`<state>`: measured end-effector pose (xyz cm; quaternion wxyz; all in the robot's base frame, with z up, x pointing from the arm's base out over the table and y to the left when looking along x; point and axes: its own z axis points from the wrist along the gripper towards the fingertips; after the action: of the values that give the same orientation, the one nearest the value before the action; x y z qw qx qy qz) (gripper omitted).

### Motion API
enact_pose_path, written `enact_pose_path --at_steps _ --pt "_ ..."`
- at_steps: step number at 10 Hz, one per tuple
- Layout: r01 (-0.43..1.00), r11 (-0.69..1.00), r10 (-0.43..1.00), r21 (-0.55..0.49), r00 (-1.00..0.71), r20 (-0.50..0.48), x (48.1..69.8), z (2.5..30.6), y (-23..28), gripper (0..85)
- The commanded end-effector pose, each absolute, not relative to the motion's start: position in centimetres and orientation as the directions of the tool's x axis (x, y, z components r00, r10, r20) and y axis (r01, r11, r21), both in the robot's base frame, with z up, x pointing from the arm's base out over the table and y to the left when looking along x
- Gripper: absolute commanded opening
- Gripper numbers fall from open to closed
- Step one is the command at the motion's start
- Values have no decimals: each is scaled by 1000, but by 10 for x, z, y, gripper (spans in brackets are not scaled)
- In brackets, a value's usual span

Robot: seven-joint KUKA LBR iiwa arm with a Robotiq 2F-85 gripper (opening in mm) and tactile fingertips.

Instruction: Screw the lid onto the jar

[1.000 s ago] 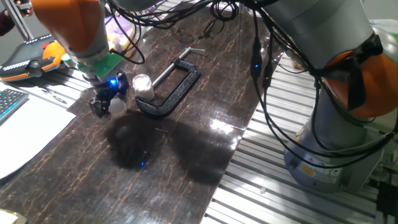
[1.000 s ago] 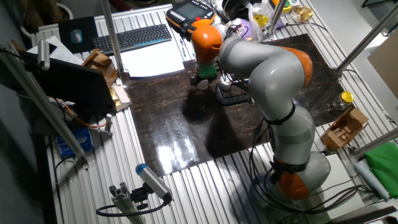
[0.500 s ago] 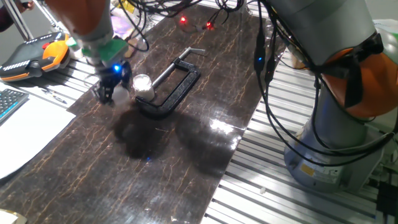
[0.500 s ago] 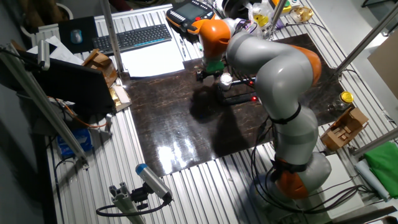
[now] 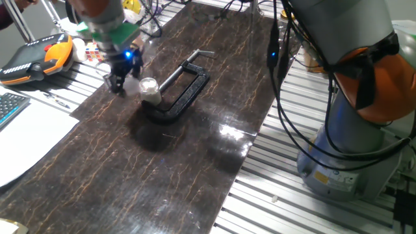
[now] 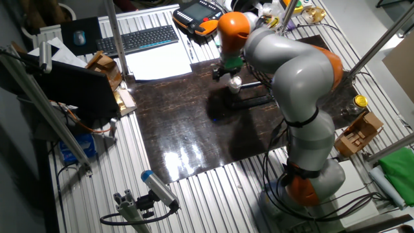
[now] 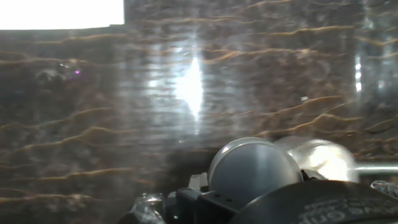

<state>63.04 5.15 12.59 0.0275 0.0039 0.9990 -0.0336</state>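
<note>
Pincer moved closer, jar just beside

A dark marbled table bears the jar and black C-clamp.

- The black C-clamp curves round the jar, blocking its near and right sides.
- Dark tabletop left of it lies open.
</note>
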Motion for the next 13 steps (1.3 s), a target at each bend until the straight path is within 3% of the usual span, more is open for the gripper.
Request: enact_pose_path --at_steps 1,6,13 --pt "7 998 3 -68 -998 -56 630 125 46 703" --pt "-22 999 -24 -49 -998 -53 629 116 12 700" --pt "-14 999 -17 -51 -998 -58 628 109 5 703"
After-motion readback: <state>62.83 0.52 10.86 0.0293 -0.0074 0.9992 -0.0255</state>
